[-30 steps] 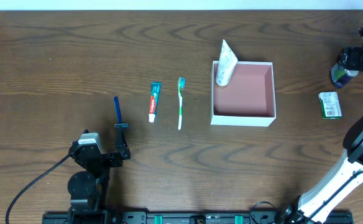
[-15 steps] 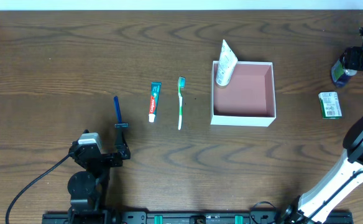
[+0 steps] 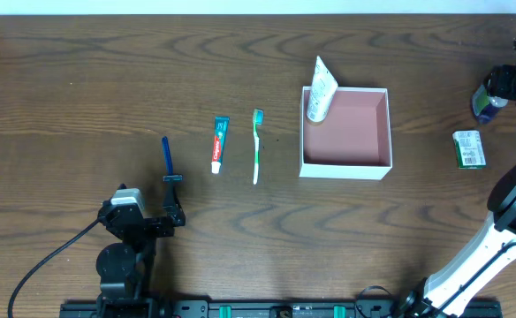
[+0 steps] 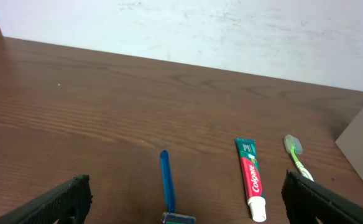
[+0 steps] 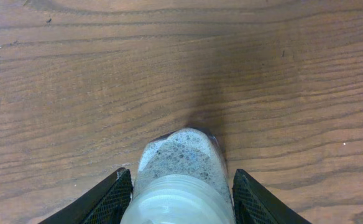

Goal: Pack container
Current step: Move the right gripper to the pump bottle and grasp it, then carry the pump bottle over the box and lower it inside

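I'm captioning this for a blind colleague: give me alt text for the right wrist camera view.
A small translucent plastic bottle with pale bluish, foamy contents is gripped between the two black fingers of the right pincer, against a dark brown wood-grain table.

The right gripper [image 5: 180, 191] at the far right has squeezed in. A second ago its two fingers [image 5: 110, 198] stood wide apart. Now they press on both sides of the small bottle [image 5: 180, 158]. Seen from above, the bottle has barely moved, and it still peeks out from under the gripper.
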Robot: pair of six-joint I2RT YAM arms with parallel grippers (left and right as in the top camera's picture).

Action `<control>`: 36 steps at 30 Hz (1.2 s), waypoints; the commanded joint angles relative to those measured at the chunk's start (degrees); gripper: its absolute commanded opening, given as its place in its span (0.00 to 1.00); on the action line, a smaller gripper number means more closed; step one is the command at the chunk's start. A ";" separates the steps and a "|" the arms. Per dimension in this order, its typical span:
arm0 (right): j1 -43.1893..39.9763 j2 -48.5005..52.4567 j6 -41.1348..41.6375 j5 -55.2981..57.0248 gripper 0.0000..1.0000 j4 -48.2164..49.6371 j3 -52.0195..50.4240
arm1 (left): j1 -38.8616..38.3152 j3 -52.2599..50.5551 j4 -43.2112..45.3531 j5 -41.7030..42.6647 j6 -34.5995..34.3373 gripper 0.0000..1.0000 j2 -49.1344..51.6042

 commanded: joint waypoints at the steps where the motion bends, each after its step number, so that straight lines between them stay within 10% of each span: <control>1: 0.42 -5.75 1.33 -0.72 0.34 0.17 1.33 | 0.20 -1.05 -1.57 0.81 0.79 0.98 -0.35; 18: 10.49 -25.92 11.39 -13.11 0.32 -5.68 1.31 | 0.20 -1.05 -1.57 0.81 0.79 0.98 -0.35; 36: 31.76 -23.65 19.96 -3.78 0.37 -12.52 0.63 | 0.20 -1.05 -1.57 0.81 0.79 0.98 -0.35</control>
